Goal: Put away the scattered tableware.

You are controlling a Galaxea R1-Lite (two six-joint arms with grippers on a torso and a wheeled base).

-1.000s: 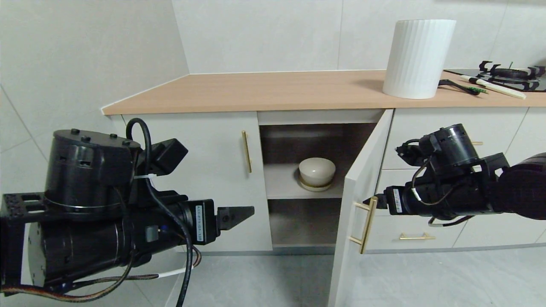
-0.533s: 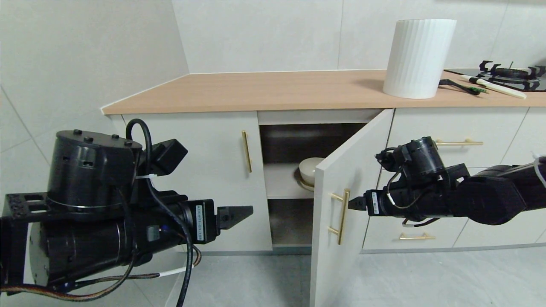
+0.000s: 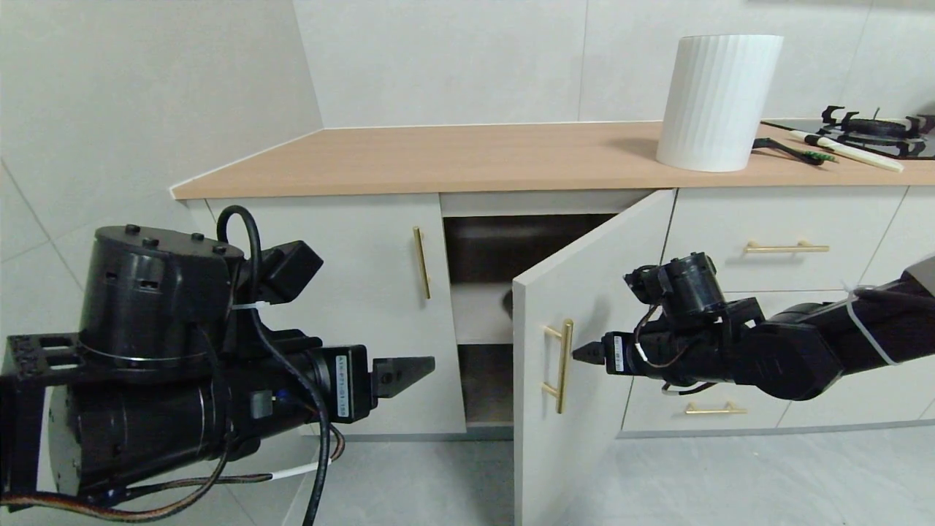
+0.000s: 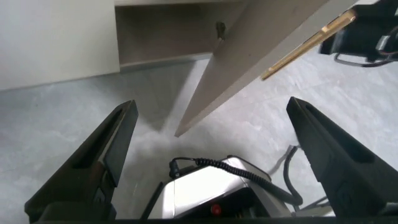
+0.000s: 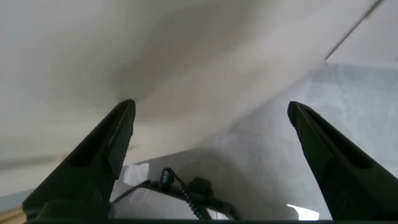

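The white cabinet door (image 3: pixel 584 292) stands partly open under the wooden countertop (image 3: pixel 453 157), covering most of the cabinet shelf (image 3: pixel 478 314). My right gripper (image 3: pixel 584 354) (image 5: pixel 208 106) is open, its tip against the door's outer face just right of the gold handle (image 3: pixel 561 365). The door face (image 5: pixel 155 50) is close in front of the right wrist view. Low at the left, in front of the shut left cabinet door (image 3: pixel 350 292), my left gripper (image 3: pixel 405 372) (image 4: pixel 211 106) is open and holds nothing. The left wrist view shows the door (image 4: pixel 267 50) and its handle (image 4: pixel 311 40) from above.
A tall white ribbed container (image 3: pixel 719 102) stands on the countertop at the right. Beside it lie long utensils (image 3: pixel 840 148) next to a black stove burner (image 3: pixel 876 128). Drawers with gold handles (image 3: pixel 785 248) are to the right. Grey floor (image 3: pixel 694 475) lies below.
My right gripper has moved left with the door, swinging it toward shut. The bowl on the shelf has gone out of sight behind the door. The left arm has stayed put.
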